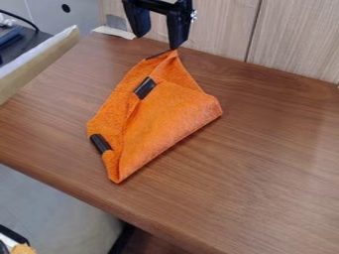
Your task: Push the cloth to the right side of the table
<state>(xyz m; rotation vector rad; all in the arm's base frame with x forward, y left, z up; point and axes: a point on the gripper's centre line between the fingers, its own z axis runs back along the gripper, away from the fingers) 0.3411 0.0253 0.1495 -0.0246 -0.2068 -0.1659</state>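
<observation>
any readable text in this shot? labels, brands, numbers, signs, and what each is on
None: no word, label, number or sign can be read.
Orange cloth: no legible text, nor on its two black strips.
Wooden table: none legible.
Gripper: none legible.
Wall panels: only grain lines.

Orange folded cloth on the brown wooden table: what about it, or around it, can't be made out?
Camera view:
- Orange cloth's underside: hidden by its upper side.
- Contact between black two-finger gripper and cloth's far corner: slanted angle leaves depth unclear.
- Gripper's upper part: cut by top edge.
- Small tan object, lower left: cut by bottom edge.
</observation>
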